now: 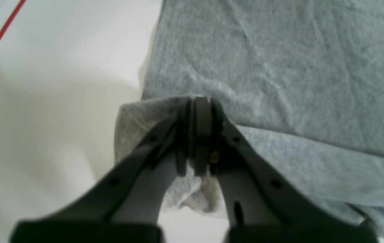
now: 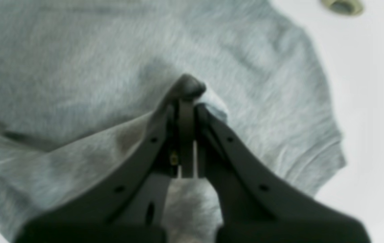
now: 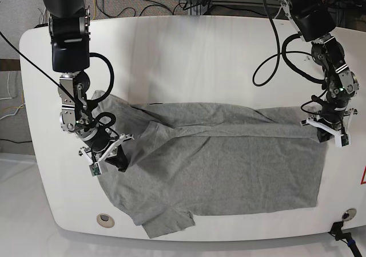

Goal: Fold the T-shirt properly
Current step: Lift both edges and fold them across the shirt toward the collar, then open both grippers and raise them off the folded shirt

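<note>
White table [image 3: 171,45]: T-shirt [image 3: 229,165] pinched betw. both end effectors.

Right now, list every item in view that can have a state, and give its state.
T-shirt: spread on the table, far edge lifted and partly folded over.
Left gripper: shut on the T-shirt's hem corner.
Right gripper: shut on a T-shirt fold near the sleeve.
Table: white, bearing the shirt.
</note>
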